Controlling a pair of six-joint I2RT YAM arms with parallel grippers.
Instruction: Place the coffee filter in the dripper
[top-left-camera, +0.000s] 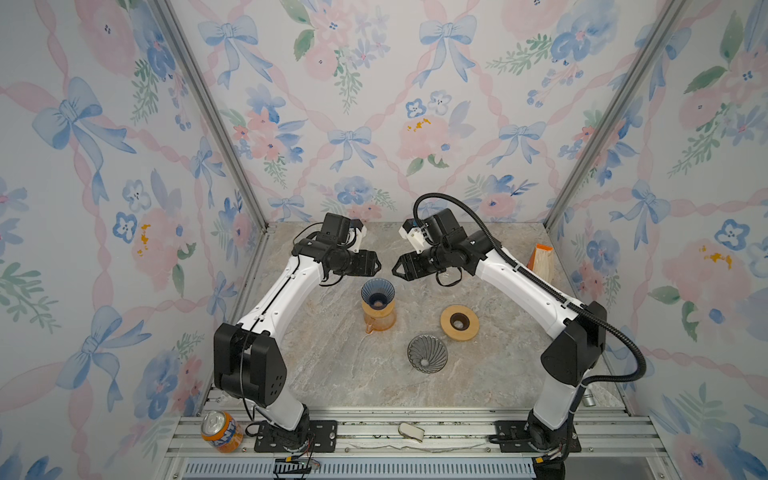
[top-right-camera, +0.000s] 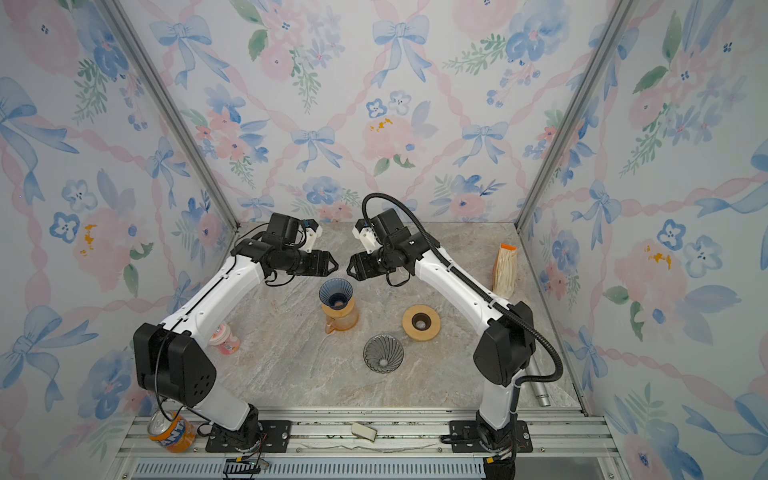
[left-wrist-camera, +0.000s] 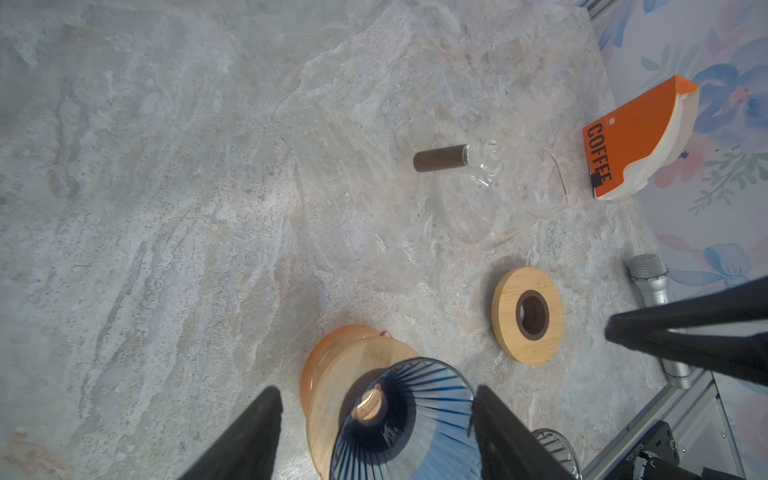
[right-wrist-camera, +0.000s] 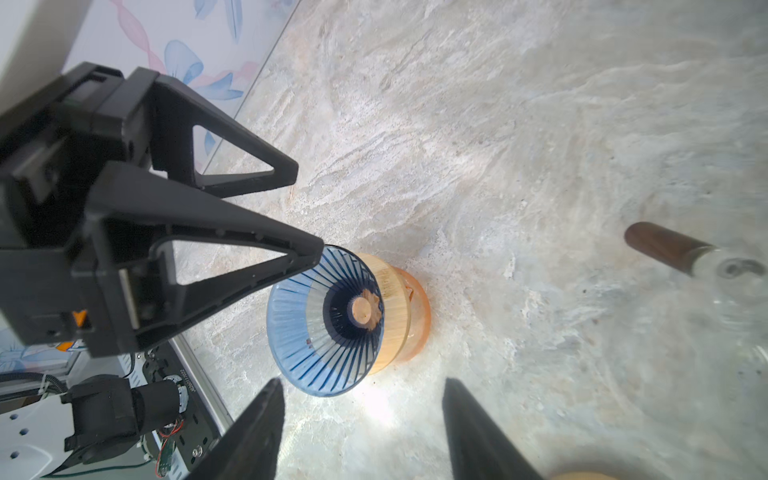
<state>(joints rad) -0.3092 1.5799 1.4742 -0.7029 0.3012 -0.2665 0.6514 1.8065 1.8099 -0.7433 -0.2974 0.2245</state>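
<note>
Hovering near one blue dripper (top-left-camera: 377, 293): left gripper (top-left-camera: 379, 265); right gripper (top-left-camera: 393, 272) (both spread)

Dripper (top-left-camera: 377, 292): translucent blue, dark radial ribs
Carafe (top-left-camera: 380, 322): orange, pale wood collar
Second dripper (top-left-camera: 427, 353): smoky grey, spiral ribs
Ring (top-left-camera: 459, 323): light wood, dark brown centre
Filter pack (left-wrist-camera: 636, 133): orange, black "COFFEE" lettering, white filters
Desk (top-left-camera: 353, 382): grey-beige marbling
Walls (top-left-camera: 374, 83): blue bows, pink ribbons and flowers, green leaves, pale ground
Can (top-left-camera: 220, 432): orange, silver top
</note>
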